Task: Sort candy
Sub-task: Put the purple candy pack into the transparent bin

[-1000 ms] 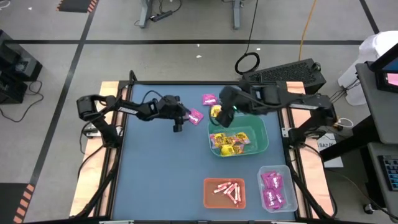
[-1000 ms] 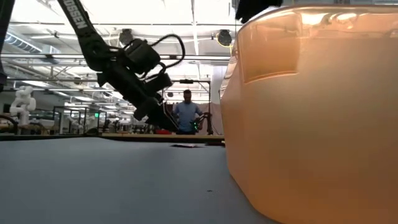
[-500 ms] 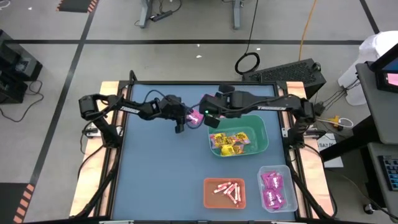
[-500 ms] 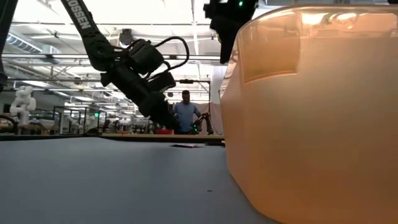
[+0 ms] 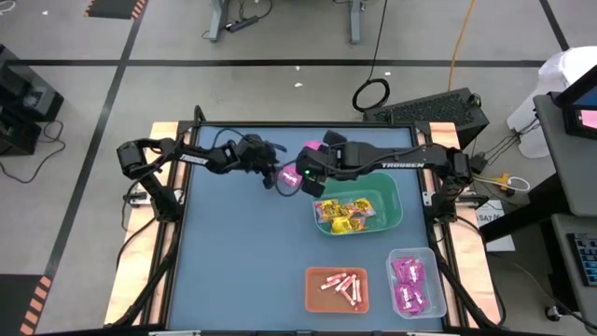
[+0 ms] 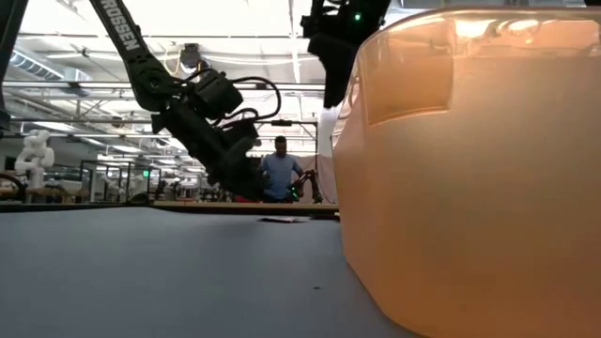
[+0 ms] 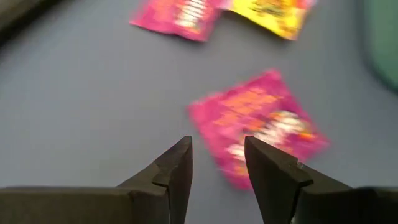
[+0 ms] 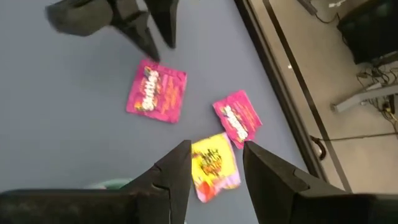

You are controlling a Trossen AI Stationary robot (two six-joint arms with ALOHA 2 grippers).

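Left tool (image 7: 217, 165) hovers low over the surface (image 5: 242, 252), fingers apart, nothing between them. Nearest magenta packet (image 7: 258, 127) lies flat just ahead, offset toward one finger, long axis diagonal to the jaw gap (needs a small shift sideways, I'd say). Right tool (image 8: 214, 165) is also spread and empty, hovering over the yellow packet (image 8: 211, 163); second magenta packet (image 8: 238, 117) just beside that, near the surface's far edge. Both arms crowd the same patch; left is nearer the lone magenta one, and a collision looks the main risk. Green bin (image 5: 392, 210) sits right beside; orange bin (image 5: 337, 289) and clear bin (image 5: 410, 283) well apart at the near edge.
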